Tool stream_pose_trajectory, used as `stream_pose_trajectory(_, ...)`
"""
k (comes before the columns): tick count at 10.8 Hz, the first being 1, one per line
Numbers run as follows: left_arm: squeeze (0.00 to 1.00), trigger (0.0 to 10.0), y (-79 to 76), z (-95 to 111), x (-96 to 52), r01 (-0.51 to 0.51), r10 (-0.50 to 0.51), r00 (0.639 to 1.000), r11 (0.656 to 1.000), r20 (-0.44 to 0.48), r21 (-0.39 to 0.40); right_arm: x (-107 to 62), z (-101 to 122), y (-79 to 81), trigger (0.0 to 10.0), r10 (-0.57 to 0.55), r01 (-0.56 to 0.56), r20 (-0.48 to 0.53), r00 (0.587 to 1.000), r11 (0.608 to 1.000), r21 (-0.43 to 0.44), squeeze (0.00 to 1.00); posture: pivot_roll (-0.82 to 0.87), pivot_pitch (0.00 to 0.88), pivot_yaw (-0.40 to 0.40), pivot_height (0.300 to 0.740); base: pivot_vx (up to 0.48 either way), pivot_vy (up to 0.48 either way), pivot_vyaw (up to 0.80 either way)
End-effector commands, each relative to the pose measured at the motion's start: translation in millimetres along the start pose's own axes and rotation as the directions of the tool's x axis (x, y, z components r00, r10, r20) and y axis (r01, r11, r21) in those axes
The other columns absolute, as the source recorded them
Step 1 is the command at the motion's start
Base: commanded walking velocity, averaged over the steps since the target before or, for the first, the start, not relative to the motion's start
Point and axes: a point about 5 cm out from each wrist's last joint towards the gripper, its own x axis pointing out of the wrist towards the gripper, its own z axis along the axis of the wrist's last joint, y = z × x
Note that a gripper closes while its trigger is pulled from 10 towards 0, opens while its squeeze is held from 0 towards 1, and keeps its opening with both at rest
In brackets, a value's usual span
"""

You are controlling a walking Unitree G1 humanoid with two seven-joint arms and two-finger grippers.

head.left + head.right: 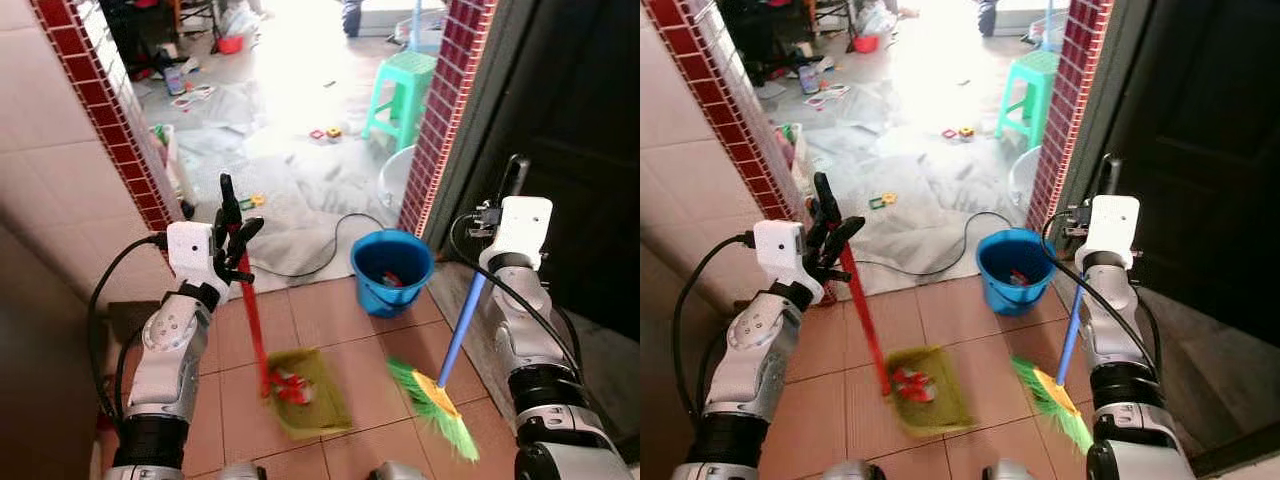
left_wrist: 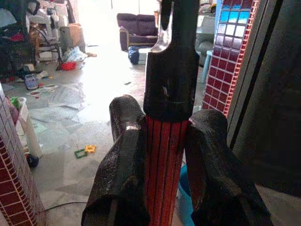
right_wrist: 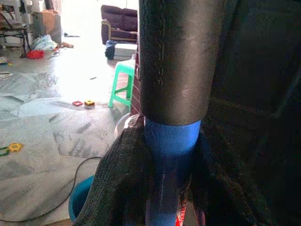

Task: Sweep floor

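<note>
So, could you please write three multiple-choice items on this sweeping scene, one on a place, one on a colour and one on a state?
1. Where does the blue bucket stand?
A. on the green stool
B. on the floor tiles ahead of the dustpan and broom
C. behind the robot

2. What colour is the dustpan's handle?
A. red
B. white
C. blue

3. What is the right claw doing?
A. hanging open
B. gripping the bucket
C. closed round the broom's blue handle

Answers: 1 B, the head views show it on the tiles beyond the dustpan and the broom head. 2 A, the stick in the left claw is red. 3 C, the right wrist view shows the fingers hugging the blue handle.
</note>
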Motion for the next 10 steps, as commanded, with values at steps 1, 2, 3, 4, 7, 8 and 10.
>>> stream_pose_trajectory(1,0.0,10.0,-0.5,17.8,6.0,0.003,-0.003,0.997,1.0,0.082,0.007,3.0,13.7,1.4,10.0,0.014,-0.014,0.065,0.998,1.0,-0.003,0.0,-0.08,0.0,0.034,0.74,0.0,0.0,0.0)
stream_pose_trajectory(2,0.0,10.0,-0.5,17.8,6.0,0.003,-0.003,0.997,1.0,0.082,0.007,3.0,13.7,1.4,10.0,0.014,-0.014,0.065,0.998,1.0,-0.003,0.0,-0.08,0.0,0.034,0.74,0.0,0.0,0.0)
stream_pose_trajectory(3,0.0,10.0,-0.5,17.8,6.0,0.003,-0.003,0.997,1.0,0.082,0.007,3.0,13.7,1.4,10.0,0.014,-0.014,0.065,0.998,1.0,-0.003,0.0,-0.08,0.0,0.034,0.74,0.0,0.0,0.0)
stream_pose_trajectory(4,0.0,10.0,-0.5,17.8,6.0,0.003,-0.003,0.997,1.0,0.082,0.007,3.0,13.7,1.4,10.0,0.014,-0.014,0.065,0.998,1.0,-0.003,0.0,-0.08,0.0,0.034,0.74,0.0,0.0,0.0)
stream_pose_trajectory(7,0.0,10.0,-0.5,17.8,6.0,0.003,-0.003,0.997,1.0,0.082,0.007,3.0,13.7,1.4,10.0,0.014,-0.014,0.065,0.998,1.0,-0.003,0.0,-0.08,0.0,0.034,0.74,0.0,0.0,0.0)
stream_pose_trajectory(8,0.0,10.0,-0.5,17.8,6.0,0.003,-0.003,0.997,1.0,0.082,0.007,3.0,13.7,1.4,10.0,0.014,-0.014,0.065,0.998,1.0,-0.003,0.0,-0.08,0.0,0.034,0.74,0.0,0.0,0.0)
stream_pose_trajectory(10,0.0,10.0,20.5,-17.3,-9.4,-0.049,0.055,0.997,0.992,-0.05,0.12,-7.5,-7.0,26.3,10.0,0.108,-0.107,-0.007,0.994,0.992,0.062,0.0,-0.07,0.0,0.047,0.74,0.0,0.0,0.0)
